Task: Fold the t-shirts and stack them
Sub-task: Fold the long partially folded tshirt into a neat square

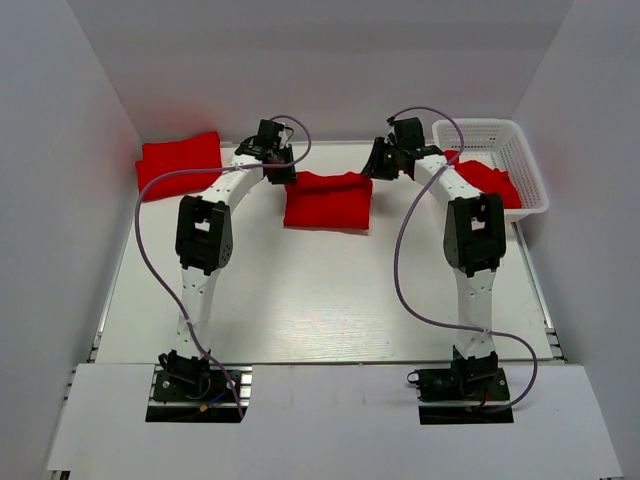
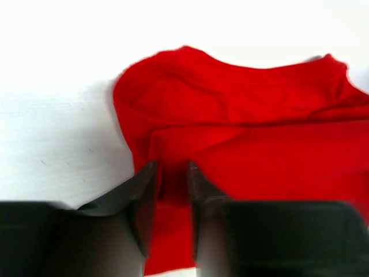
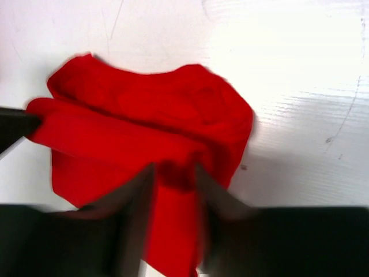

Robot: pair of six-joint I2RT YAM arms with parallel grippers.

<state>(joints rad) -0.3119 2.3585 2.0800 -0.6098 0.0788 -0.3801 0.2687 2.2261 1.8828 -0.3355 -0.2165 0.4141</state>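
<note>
One wide white bench (image 1: 300,300) carries everything. At its far right a white plastic lattice basket (image 1: 490,135) holds a bright red cloth t-shirt (image 1: 488,180). A folded red t-shirt (image 1: 180,160) lies in the far left corner.

The middle folded red t-shirt (image 1: 328,203) lies long axis left to right, between the tools: the left tool (image 2: 172,167) is at its left end, the right tool (image 3: 174,170) at its right end. Each tool stands narrow with red cloth in the gap; whether either pinches it I cannot tell. The corner shirt, probably the stack, is nearer the left arm.
</note>
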